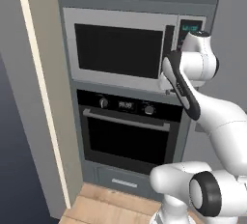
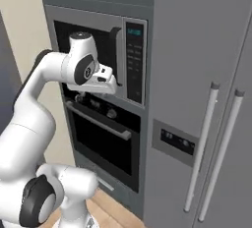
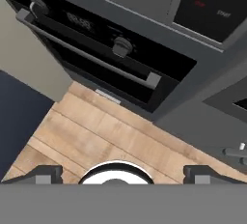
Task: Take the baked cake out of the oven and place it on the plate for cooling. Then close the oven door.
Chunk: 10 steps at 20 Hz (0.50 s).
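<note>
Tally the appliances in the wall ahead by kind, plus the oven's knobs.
Oven, door shut: 1
Microwave: 1
Fridge: 1
Oven knobs: 2
Total: 3 appliances, 2 knobs

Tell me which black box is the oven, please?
Find the tall grey cabinet column beside the fridge. The silver-framed microwave sits high in it, and the oven is the black box directly underneath. Unlike the microwave, it has two round knobs and one long silver bar handle across its shut door.
</note>
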### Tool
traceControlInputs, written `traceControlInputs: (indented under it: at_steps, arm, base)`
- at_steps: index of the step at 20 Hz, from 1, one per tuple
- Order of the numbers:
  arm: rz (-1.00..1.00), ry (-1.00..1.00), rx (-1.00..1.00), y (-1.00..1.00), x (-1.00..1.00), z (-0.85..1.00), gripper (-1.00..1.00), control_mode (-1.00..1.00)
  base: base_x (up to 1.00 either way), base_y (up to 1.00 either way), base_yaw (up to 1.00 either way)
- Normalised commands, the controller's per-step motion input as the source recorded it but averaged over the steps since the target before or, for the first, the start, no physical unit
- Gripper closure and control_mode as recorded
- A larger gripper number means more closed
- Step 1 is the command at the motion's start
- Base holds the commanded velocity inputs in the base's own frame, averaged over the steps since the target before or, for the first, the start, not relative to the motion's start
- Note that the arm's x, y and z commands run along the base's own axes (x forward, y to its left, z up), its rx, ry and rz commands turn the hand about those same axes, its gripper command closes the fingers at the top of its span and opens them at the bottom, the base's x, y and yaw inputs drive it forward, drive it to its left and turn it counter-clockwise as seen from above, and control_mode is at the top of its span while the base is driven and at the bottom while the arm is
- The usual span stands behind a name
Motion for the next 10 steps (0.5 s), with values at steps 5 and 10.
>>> traceControlInputs:
  at_steps: [5, 10]
  arm:
    - [0.0, 0.0, 0.0, 0.0, 0.0, 0.0, -1.0, 1.0]
    - [0.0, 0.0, 0.0, 0.0, 0.0, 0.0, -1.0, 1.0]
  base:
    - [0.0, -0.77, 0.65]
    - [0.0, -0.77, 0.57]
